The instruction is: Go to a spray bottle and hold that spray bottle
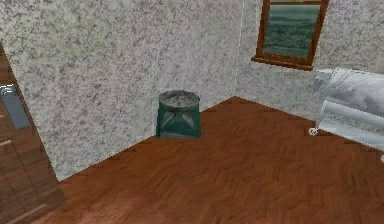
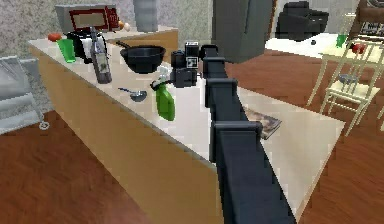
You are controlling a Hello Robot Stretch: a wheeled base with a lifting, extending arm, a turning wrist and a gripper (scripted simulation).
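The gripper (image 2: pixel 181 70), whose hold we cannot tell, is near the spray bottle (image 2: pixel 163 102), likely light, slick plastic; we'd grip its neck.

**Teal bin set in a corner**

A teal bin (image 1: pixel 179 113) is seen on a wooden floor (image 1: pixel 220 175) where two speckled walls (image 1: pixel 110 60) meet. Above and right of it a wood-framed window (image 1: pixel 292 32) is set. White furniture (image 1: pixel 350 105) is placed far to its right, and a brown door (image 1: pixel 15 150) far to its left.

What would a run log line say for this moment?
arm: over counter | tool: near green spray bottle | holding: cannot tell | ahead: teal bin
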